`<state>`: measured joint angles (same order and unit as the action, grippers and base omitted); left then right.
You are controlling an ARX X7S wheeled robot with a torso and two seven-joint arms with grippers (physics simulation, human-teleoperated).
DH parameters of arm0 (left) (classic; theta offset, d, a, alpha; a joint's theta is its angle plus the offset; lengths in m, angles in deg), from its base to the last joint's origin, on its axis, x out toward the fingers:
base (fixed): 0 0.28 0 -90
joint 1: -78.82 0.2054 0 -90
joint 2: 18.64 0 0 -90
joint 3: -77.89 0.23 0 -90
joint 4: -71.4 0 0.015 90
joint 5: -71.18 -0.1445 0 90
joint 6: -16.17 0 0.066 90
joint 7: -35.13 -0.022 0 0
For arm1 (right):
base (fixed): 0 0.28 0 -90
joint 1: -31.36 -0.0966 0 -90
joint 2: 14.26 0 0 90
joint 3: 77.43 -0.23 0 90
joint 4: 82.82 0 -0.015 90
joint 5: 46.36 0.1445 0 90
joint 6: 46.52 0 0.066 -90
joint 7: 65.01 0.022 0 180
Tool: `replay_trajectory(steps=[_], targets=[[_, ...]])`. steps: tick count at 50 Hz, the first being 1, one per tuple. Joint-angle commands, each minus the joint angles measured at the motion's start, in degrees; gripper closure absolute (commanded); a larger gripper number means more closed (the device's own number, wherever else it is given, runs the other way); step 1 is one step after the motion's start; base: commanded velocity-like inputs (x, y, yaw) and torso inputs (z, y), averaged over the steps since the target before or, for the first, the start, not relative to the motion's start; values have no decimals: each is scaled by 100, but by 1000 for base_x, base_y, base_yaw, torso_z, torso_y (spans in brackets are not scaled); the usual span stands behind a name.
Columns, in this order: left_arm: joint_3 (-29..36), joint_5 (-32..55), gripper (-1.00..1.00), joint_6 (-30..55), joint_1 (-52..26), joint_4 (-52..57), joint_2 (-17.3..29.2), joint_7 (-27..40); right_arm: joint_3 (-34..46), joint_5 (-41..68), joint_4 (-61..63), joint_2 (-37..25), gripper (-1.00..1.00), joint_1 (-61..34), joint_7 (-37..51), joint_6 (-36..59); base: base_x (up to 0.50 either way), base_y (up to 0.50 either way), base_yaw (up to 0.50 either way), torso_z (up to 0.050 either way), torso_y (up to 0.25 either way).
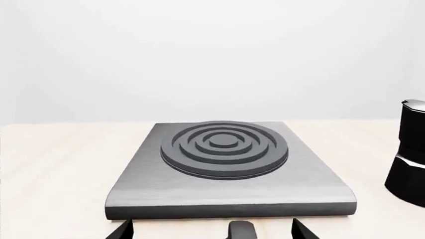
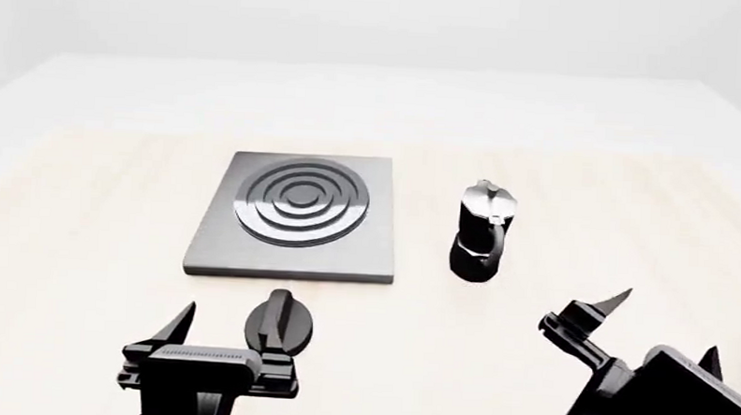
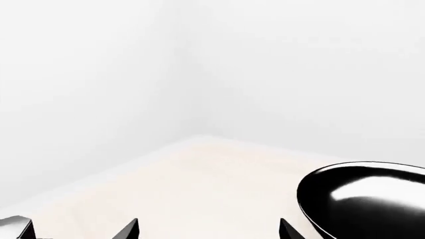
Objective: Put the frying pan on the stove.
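Observation:
The stove (image 2: 343,253), a flat grey plate with dark concentric rings, lies on the pale table ahead of my left arm. The left wrist view shows the stove (image 1: 312,169) straight ahead with nothing on it. My left gripper (image 2: 227,340) is open just short of the stove's near edge, and its fingertips (image 1: 123,231) are wide apart. The frying pan (image 3: 365,199), glossy black with a shiny inside, shows mainly in the right wrist view, partly cut off by the frame. It sits beside one fingertip, outside the jaws. My right gripper (image 3: 208,231) is open and empty, low at the right (image 2: 663,328).
A black-and-silver moka pot (image 2: 482,233) stands upright just right of the stove, also seen in the left wrist view (image 1: 408,159). A small black knob (image 2: 278,321) lies on the table between the stove's near edge and my left gripper.

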<state>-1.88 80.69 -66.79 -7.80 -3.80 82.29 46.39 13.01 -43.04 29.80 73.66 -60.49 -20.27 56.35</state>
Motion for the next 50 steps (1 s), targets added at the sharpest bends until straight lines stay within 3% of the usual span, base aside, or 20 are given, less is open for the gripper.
replay_trajectory(steps=[1, 17, 50], targets=[[38, 62, -100, -62, -14, -46, 56, 80, 44, -178, -60, 32, -100, -123, 904, -4, 0, 0, 0, 0, 0], [86, 173, -100, -172, -21, -117, 103, 148, 190, -629, -352, 12, -100, -453, 2101, 182, 0, 0, 0, 0, 0], [201, 259, -100, -186, -100, -177, 199, 233, 114, 531, -1131, -48, -100, -1054, 2928, -27, 0, 0, 0, 0, 0]])
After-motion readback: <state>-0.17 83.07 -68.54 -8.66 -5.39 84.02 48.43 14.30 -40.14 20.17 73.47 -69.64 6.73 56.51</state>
